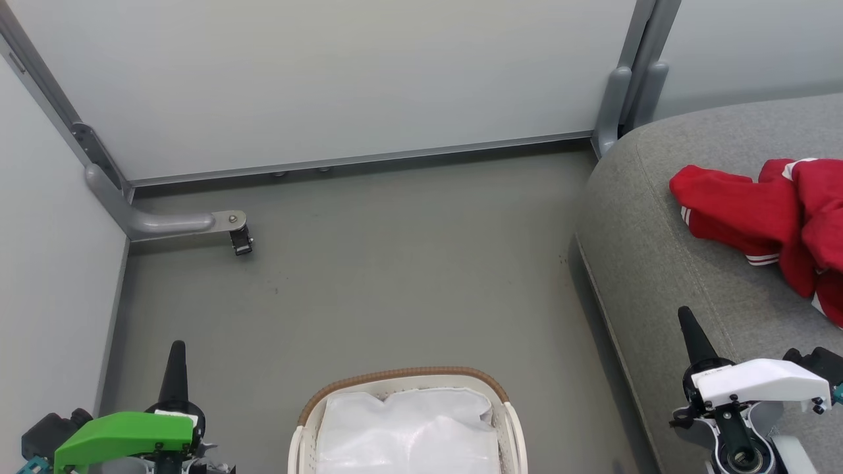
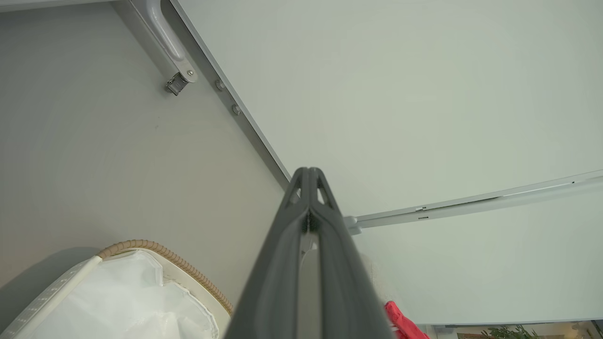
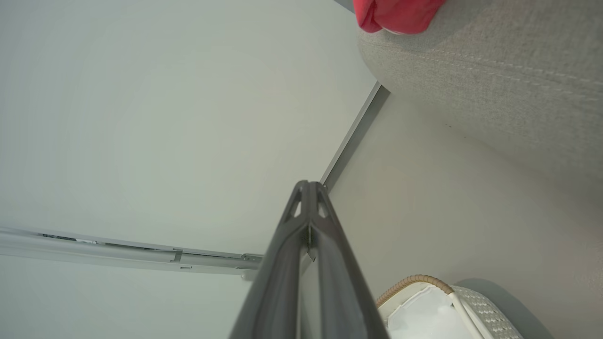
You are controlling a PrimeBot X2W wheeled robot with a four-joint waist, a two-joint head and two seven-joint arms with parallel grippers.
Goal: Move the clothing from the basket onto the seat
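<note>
Looks basically done: clothing heaped on the seat, basket showing just its liner, so the left end effector and right end effector sit pinched shut and empty, probably with nothing left to grab.

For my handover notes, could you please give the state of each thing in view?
Red clothing: crumpled, lying on the sofa seat.
Laundry basket: upright on floor, white liner inside, no clothing seen.
Left gripper: fingers shut, empty.
Right gripper: fingers shut, empty.
</note>
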